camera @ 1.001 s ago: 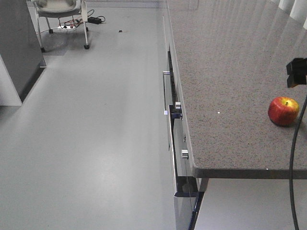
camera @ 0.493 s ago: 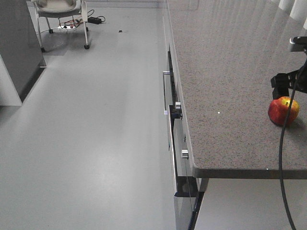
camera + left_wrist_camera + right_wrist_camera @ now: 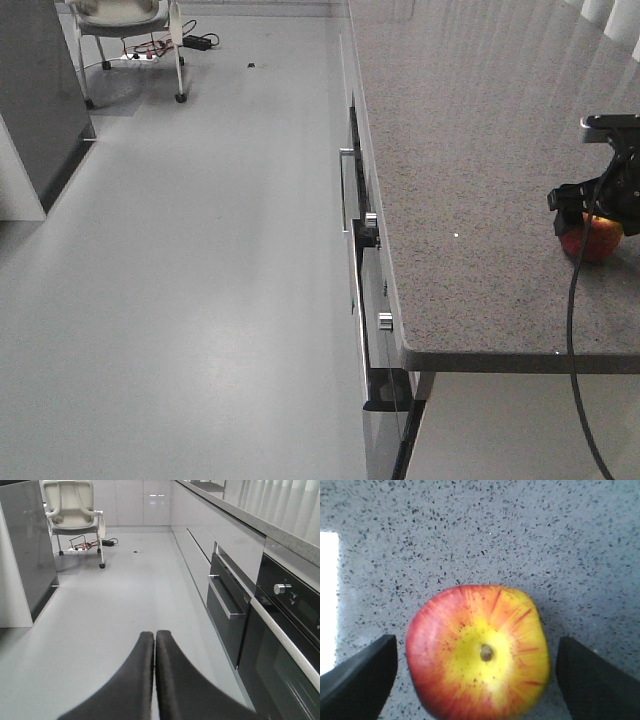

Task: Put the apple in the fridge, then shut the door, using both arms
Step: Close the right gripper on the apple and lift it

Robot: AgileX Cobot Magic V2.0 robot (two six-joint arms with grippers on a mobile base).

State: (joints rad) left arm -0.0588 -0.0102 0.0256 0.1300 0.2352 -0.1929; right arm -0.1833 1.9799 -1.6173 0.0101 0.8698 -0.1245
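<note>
A pale grey floor [image 3: 200, 280] fills the left of the front view. The speckled worktop [image 3: 470, 150] runs along the right, with dark ovens [image 3: 280, 645] under its long left edge. The dark grey fridge [image 3: 40, 90] stands at the far left, across the floor from the worktop, with a white chair [image 3: 72, 510] beyond it.

The left gripper [image 3: 154, 635] hangs over the floor with its jaws pressed together and nothing between them. The right gripper [image 3: 475, 641] is low over the worktop with its jaws spread wide. Its fingers [image 3: 362, 675] sit one on each side of the apple [image 3: 477, 660], just beside it but not touching.

The apple rests stem up toward the worktop's near end, well in from the oven edge.
</note>
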